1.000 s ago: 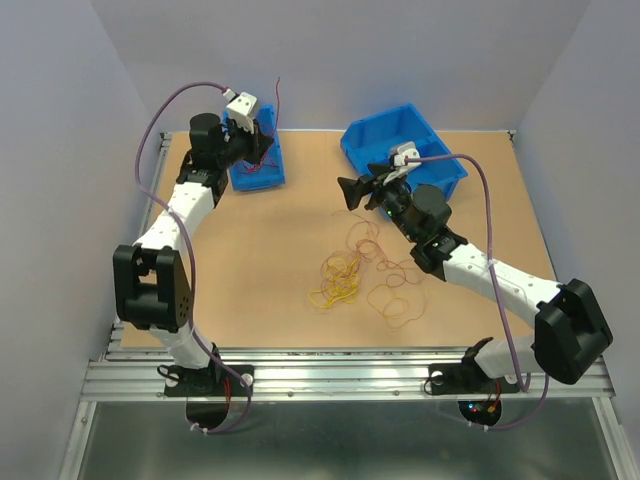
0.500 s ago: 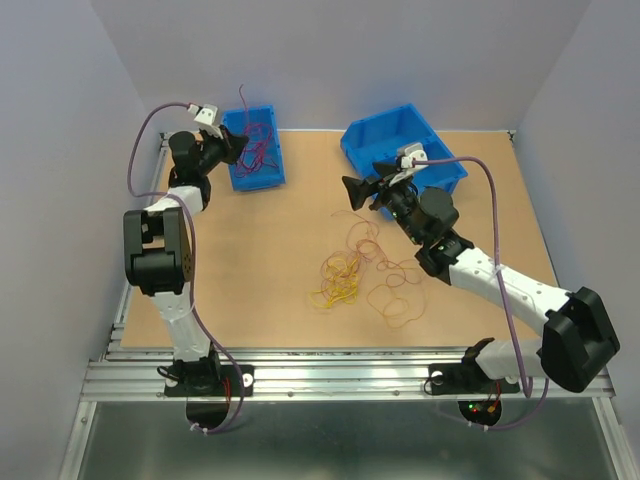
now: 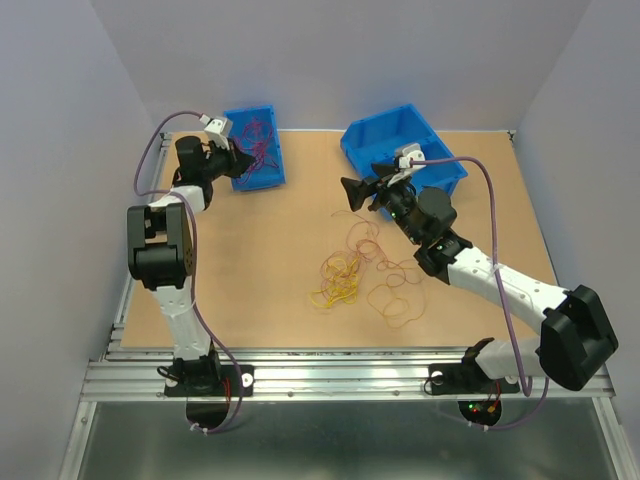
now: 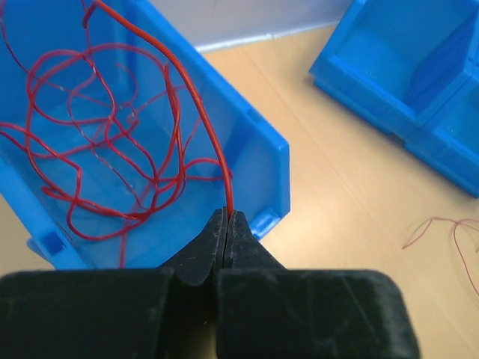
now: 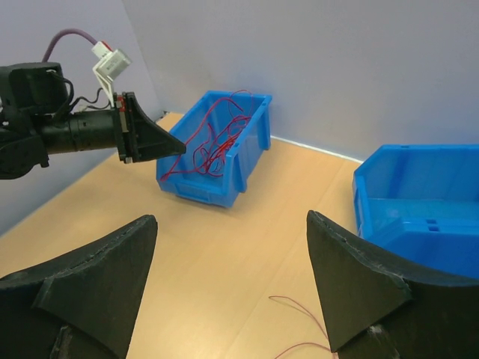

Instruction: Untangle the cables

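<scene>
A loose tangle of thin yellow, orange and dark red cables (image 3: 345, 275) lies on the table's middle. More red cables (image 4: 112, 127) are piled in the left blue bin (image 4: 262, 161). My left gripper (image 4: 227, 213) is shut on one red cable that arcs up from its tips and down into that bin. In the top view this gripper (image 3: 238, 160) sits at the bin's left side. My right gripper (image 5: 232, 221) stands wide open with nothing between its fingers, hovering above the table (image 3: 352, 192) behind the tangle. A red cable end (image 5: 299, 307) lies on the table below it.
A second blue bin (image 3: 445, 172) stands at the back right, beside the right arm's wrist. In the right wrist view the left bin (image 5: 202, 187) and left gripper (image 5: 183, 147) show ahead. Grey walls close in the table on three sides.
The left arm has moved lower at the left bin, still holding the red cable. The cable end that stood up now hangs in the bin. The right arm barely moved.
</scene>
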`<move>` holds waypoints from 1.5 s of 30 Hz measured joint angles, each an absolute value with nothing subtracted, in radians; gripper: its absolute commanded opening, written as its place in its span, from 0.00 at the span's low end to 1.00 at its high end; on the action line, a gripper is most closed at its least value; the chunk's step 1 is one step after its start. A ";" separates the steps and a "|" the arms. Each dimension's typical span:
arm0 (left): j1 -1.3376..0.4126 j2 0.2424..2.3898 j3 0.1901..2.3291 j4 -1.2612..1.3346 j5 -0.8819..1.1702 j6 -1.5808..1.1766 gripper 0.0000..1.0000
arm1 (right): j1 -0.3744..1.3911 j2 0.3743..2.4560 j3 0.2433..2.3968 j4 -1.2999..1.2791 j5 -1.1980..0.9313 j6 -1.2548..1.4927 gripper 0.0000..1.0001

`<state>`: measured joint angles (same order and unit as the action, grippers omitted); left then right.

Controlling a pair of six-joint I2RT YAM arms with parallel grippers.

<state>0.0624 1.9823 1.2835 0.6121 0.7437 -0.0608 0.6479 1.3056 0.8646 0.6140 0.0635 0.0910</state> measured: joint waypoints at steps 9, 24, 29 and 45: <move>0.062 2.091 1.424 0.326 0.721 -0.015 0.01 | 0.648 1.306 0.865 0.614 0.063 0.091 0.86; 0.045 2.204 1.769 0.070 0.620 -0.033 0.00 | 0.648 1.312 0.865 0.614 0.059 0.091 0.86; -0.001 2.236 1.865 0.028 0.443 0.020 0.00 | 0.648 1.315 0.865 0.614 0.059 0.093 0.86; -0.136 2.376 2.055 -0.223 0.088 0.189 0.37 | 0.648 1.352 0.944 0.469 0.059 0.093 0.84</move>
<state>-0.1356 2.3756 2.0548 -0.2230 0.0875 0.1890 0.6479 1.3518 0.9443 0.4694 0.0593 0.0925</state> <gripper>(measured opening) 0.352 0.851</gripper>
